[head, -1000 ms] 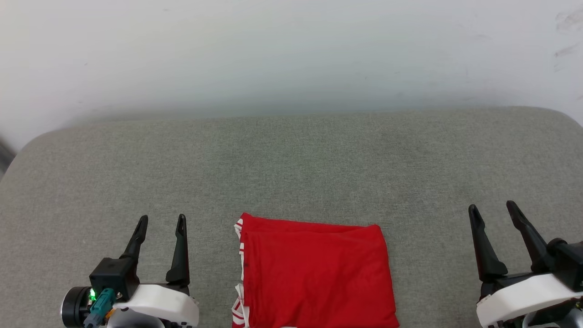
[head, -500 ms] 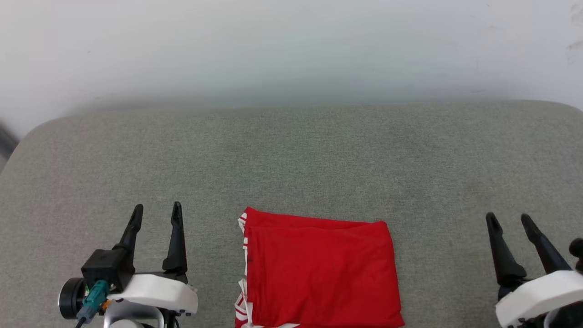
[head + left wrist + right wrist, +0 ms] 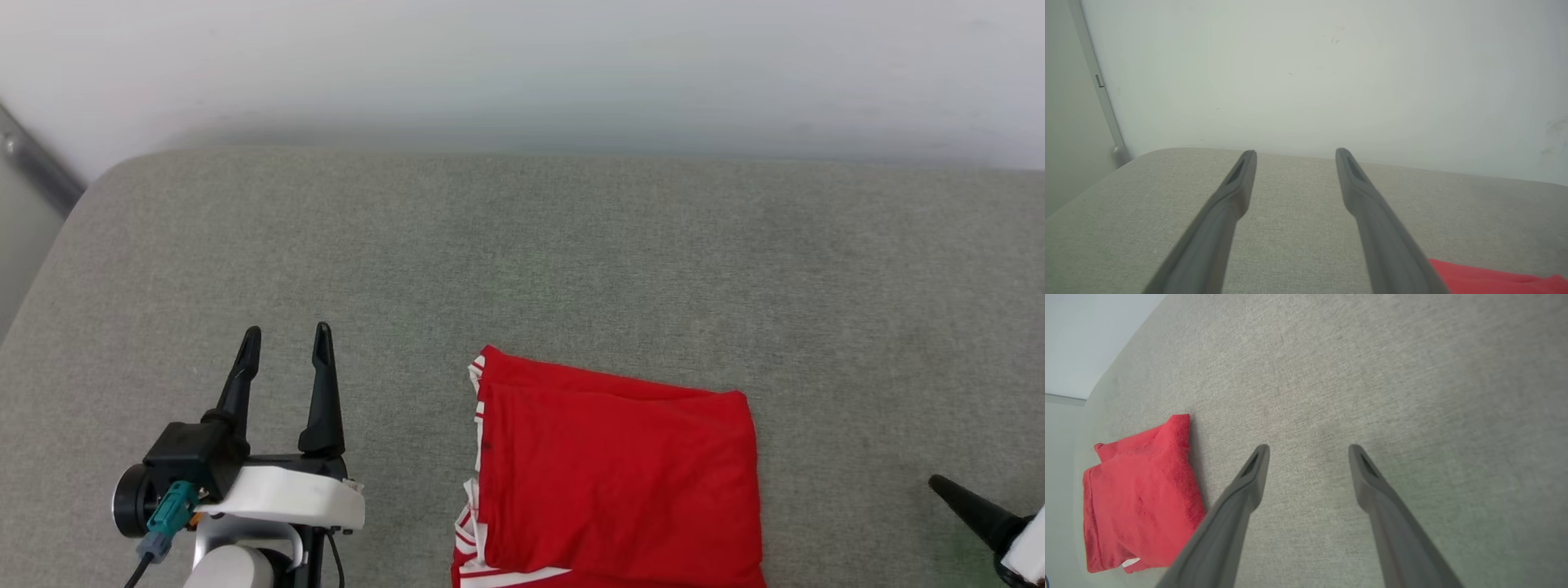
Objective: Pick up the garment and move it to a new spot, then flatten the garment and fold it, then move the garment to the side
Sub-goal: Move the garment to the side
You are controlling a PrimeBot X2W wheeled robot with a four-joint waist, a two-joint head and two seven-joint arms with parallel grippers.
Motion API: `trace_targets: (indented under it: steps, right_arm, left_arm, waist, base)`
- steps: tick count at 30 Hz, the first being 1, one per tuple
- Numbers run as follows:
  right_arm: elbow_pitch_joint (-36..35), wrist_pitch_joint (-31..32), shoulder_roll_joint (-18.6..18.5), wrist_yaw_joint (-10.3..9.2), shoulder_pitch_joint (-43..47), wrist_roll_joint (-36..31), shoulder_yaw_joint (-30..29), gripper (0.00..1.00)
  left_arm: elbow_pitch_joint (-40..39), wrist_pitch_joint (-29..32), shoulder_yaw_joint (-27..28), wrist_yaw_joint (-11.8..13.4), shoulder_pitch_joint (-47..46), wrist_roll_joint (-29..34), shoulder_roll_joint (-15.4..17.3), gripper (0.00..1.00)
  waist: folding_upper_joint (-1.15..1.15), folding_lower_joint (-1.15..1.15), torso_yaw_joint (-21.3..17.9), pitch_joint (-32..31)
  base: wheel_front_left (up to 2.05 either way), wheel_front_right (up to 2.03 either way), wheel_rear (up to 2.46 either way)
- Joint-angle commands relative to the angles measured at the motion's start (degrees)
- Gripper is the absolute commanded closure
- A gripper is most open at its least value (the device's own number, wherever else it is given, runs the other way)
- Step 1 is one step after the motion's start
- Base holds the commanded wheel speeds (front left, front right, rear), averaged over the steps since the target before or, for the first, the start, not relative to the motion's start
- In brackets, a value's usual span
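The garment (image 3: 616, 474) lies folded into a red rectangle on the grey cushion (image 3: 522, 261), near its front edge, with white and striped trim along its left side. A red corner of the garment (image 3: 1490, 279) peeks in at the lower right of the left wrist view, and the garment (image 3: 1139, 498) lies to the left of the right gripper's fingers. My left gripper (image 3: 286, 336) stands open to the garment's left, apart from it. Open and empty over bare cushion, my right gripper (image 3: 1308, 451) is off to the garment's right; one fingertip (image 3: 951, 494) shows at the head view's lower right.
A pale wall (image 3: 522, 73) rises behind the cushion. At the far left, past the cushion's rounded corner, a grey metal strip (image 3: 37, 167) runs down the wall. Bare cushion stretches behind and to both sides of the garment.
The head view has swung left and down, so the garment now sits further right in it. The right gripper has slid almost out of the picture at the lower right. Both grippers stay open.
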Motion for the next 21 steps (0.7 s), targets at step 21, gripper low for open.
trace_targets:
  steps: [21]
  right_arm:
    - [15.1, 13.3, 6.8, -0.07, -8.9, 14.5, 13.1, 0.17]
  left_arm:
    - [2.7, -0.1, 4.5, -6.7, -4.0, 5.7, -4.7, 0.0]
  waist:
    - [0.0, 0.0, 5.4, 6.6]
  base:
    - [0.0, 0.0, 0.0]
